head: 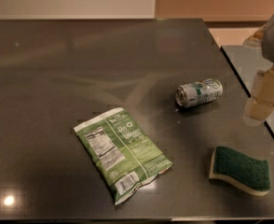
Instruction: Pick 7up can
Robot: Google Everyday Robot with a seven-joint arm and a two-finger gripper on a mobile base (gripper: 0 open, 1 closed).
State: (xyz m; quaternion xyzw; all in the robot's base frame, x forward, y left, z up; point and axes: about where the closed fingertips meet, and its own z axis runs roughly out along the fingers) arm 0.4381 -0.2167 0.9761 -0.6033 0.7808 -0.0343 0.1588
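Note:
The 7up can [199, 93] is a small silver can with green and white markings. It lies on its side on the dark table [71, 64], right of centre, with its top end facing left. My gripper [263, 102] hangs at the right edge of the view, to the right of the can and apart from it, above the table's right edge. Its pale fingers [267, 90] point down. Nothing is in it.
A flat green snack bag [121, 152] lies in the front middle of the table. A green-topped sponge [240, 170] lies at the front right. The table's right edge [249, 94] runs diagonally past the can, with a second surface beyond it.

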